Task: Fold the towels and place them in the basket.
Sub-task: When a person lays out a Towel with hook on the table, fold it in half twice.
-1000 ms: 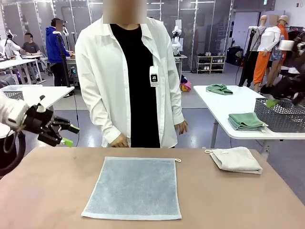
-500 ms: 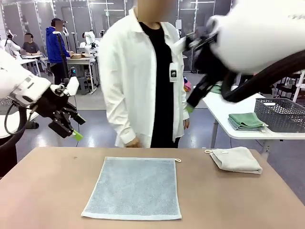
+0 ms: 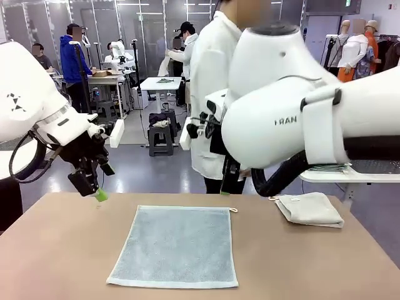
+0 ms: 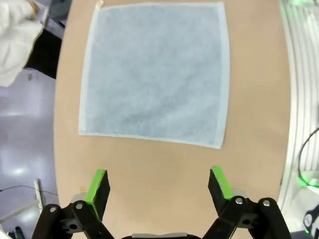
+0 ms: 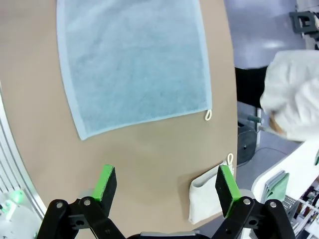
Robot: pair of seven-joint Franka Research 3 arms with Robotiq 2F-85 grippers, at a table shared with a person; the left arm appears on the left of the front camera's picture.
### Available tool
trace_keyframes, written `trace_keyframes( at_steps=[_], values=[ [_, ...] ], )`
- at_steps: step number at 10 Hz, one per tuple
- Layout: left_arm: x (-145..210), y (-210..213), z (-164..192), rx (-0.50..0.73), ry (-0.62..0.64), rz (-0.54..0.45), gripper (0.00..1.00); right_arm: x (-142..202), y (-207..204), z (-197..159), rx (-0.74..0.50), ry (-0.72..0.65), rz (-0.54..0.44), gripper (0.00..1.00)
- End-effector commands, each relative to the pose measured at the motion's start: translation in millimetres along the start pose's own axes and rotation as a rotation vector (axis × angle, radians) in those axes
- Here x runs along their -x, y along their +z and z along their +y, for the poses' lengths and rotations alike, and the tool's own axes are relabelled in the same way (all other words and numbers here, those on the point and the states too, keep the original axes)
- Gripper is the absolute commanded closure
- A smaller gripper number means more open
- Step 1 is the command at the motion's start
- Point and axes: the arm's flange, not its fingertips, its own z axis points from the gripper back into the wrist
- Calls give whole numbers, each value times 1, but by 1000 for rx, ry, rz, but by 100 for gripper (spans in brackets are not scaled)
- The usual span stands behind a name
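Tan tabletop [image 3: 62, 262], flat terry towel [image 3: 177, 245] (grey-blue, squarish), left hand [image 4: 158, 174] and right hand [image 5: 166, 172] released.

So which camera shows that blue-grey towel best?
The left wrist view: it looks straight down on the grey-blue towel, spread flat, every edge in frame. The right wrist view crops one edge; the front view shows it whole but slanted.

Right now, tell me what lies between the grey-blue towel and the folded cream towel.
Bare tabletop separates grey-blue towel from cream towel, per the front view.
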Motion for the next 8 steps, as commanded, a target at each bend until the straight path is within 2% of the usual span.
trace_keyframes(
  at_steps=[1, 2, 7, 8],
  values=[
    [5, -4, -10, -37, -14, 36, 0, 2, -5, 4, 12, 16, 5, 0],
    [0, 0, 0, 0, 0, 0, 0, 0, 0, 0, 0, 0, 0, 0],
    [4, -1, -1, 5, -18, -2, 0, -1, -1, 0, 3, 11, 3, 0],
    [-1, -7, -11, -12, -34, 19, 0, 2, -12, 9, -7, 46, 43, 0]
  ],
)
